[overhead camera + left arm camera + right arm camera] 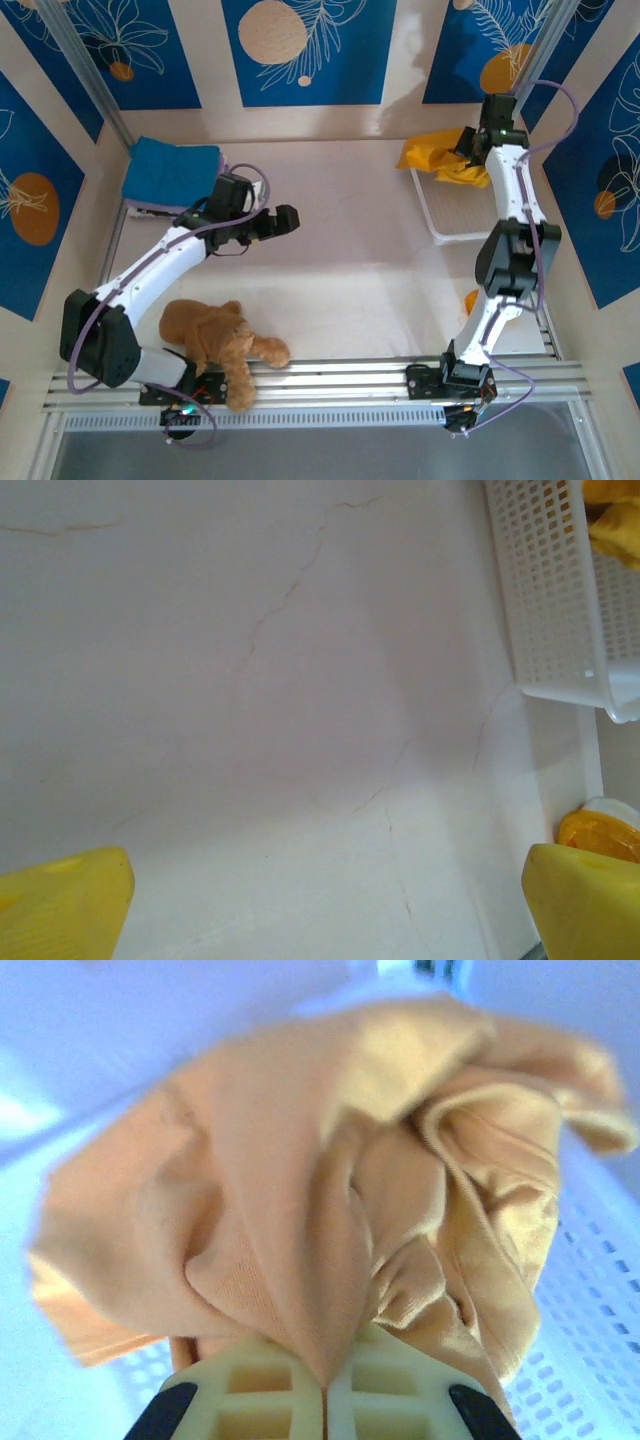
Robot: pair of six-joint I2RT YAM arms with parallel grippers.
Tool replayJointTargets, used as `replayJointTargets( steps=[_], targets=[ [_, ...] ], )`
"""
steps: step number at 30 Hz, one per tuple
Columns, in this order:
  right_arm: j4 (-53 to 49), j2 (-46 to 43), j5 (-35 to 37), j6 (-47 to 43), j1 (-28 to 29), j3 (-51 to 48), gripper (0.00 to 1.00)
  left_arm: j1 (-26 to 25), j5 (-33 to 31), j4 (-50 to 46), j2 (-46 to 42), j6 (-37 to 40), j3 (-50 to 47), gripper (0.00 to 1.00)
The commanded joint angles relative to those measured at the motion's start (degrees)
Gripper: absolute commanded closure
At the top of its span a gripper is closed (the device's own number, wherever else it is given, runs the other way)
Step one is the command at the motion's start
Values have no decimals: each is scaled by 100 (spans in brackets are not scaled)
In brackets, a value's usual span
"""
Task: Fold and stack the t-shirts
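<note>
Mustard-orange t-shirt (300, 1180) bunched over basket (600, 1290), right pincer (326, 1392) clamped on fold; left pincer (325, 910) apart; blue t-shirt (170, 170) folded far-left.

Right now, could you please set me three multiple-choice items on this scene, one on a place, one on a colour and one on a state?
1. Where does the teddy lie?
A) in the far right corner
B) at the near edge, beside the left arm's base
C) in the far left corner

2. What colour is the folded shirt on top of the far left pile?
A) blue
B) green
C) red

3. What is the state of the right gripper?
A) open and empty
B) shut on the orange shirt
C) shut on the teddy

Answers:
1 B, the top view shows it by that base.
2 A, the top layer is plainly blue.
3 B, the wrist view shows cloth pinched between closed fingers.
</note>
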Motion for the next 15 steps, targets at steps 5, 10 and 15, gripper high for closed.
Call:
replayJointTargets(
  steps=[5, 10, 15],
  targets=[
    [2485, -1445, 709, -674, 880, -247, 100, 1188, 653, -1583, -867, 1159, 364, 1],
    [2773, -2161, 670, -1315, 1733, 166, 100, 1770, 933, -2166, -1364, 1553, 125, 1],
    [2150, -2499, 406, -1845, 2958, 588, 100, 2163, 1205, -2353, -1682, 1763, -328, 1]
  ],
)
